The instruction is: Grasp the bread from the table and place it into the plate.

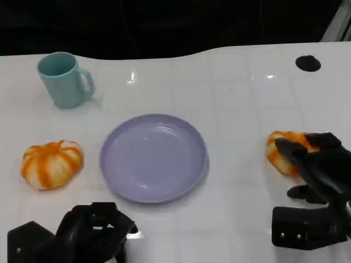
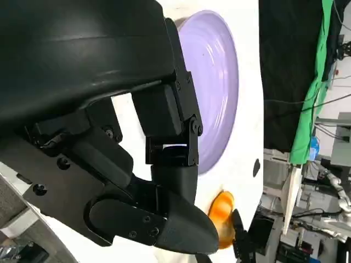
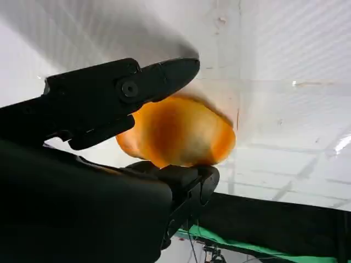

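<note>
While right hand (image 1: 317, 164) reaches for bread (image 1: 281, 152), left hand (image 1: 90, 230) curled shut, plate (image 1: 118, 170) between.

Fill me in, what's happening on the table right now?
The right robot hand has its fingers around an orange bread at the right side of the white table; the bread is still on the surface. The purple plate in the middle holds nothing yet. A second bread lies left of the plate, with a teal mug behind it. The left robot hand rests low at the near edge, fingers curled, holding nothing.
</note>
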Robot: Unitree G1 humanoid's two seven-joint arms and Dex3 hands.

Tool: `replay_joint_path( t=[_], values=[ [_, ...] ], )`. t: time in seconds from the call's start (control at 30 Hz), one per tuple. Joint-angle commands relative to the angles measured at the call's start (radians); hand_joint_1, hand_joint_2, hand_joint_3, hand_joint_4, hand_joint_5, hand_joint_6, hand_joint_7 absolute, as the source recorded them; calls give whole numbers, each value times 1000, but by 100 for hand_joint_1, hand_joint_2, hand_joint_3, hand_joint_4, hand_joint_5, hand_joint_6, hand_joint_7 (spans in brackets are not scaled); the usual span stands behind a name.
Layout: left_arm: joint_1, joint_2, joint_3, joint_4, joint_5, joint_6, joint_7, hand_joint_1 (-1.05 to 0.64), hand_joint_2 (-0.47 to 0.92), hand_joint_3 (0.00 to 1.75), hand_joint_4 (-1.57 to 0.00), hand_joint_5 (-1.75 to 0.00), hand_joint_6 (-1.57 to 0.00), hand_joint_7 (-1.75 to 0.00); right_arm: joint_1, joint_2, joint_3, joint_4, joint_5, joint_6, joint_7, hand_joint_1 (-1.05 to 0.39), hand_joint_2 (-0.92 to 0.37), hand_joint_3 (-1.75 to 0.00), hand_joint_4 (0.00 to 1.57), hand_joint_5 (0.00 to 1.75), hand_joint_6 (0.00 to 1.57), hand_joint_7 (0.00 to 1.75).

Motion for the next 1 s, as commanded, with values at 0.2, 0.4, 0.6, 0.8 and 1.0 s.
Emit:
replay_joint_path(
  t=[0.2,0.4,0.6,0.8,1.0],
  values=[
    [9,14,4,-9,3,-7,5,-105,67,38,-157,-122,-143,-70,-98,27,51,182,32,8,-105,-57,-89,0,1,31,24,0],
    [8,13,4,-7,0,-11,2,-105,67,39,-157,-121,-143,-70,-136,44,74,250,54,22,-137,-58,-90,-1,1,32,21,0],
    [9,14,4,-9,2,-11,3,-105,68,39,-157,-121,-143,-71,-143,46,82,276,82,10,-150,-56,-92,-1,3,34,22,1],
    [11,14,2,-11,10,-17,10,-105,68,39,-157,-122,-143,-71,-164,45,76,353,124,-85,-250,-31,-92,-1,81,36,74,9],
    [20,10,2,-30,3,-1,9,-105,67,39,-157,-122,-142,-72,-191,55,74,453,170,-185,-354,-22,-89,0,93,111,120,12]
  ],
)
